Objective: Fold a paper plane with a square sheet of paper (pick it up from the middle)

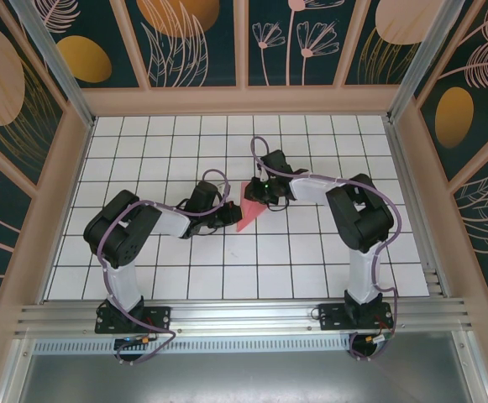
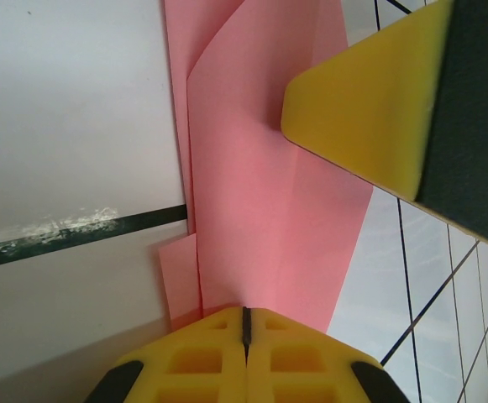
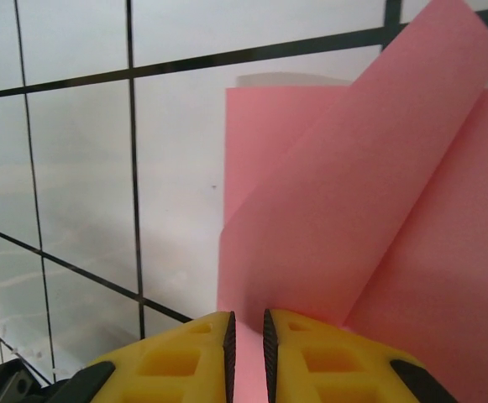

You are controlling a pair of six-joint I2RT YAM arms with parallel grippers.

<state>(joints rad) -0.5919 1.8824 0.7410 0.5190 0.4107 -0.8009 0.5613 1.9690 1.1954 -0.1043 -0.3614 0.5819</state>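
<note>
Your left gripper's (image 2: 245, 336) jaws are pressed together, tips at the edge of the paper (image 2: 260, 210), right on its crease. You cannot tell whether they pinch a layer or merely pin it down. Your right gripper's (image 3: 248, 344) jaws stand a sliver apart with pink between them, not yet closed on a flap (image 3: 369, 168) that curls up off the sheet. The paper lies in the middle of the table (image 1: 294, 252), between the two grippers. It is a layered triangle rather than a square, so I judge the early folds done. Left for you: lay this flap over, crease it, then make the wing folds, since no narrow dart has formed yet.
</note>
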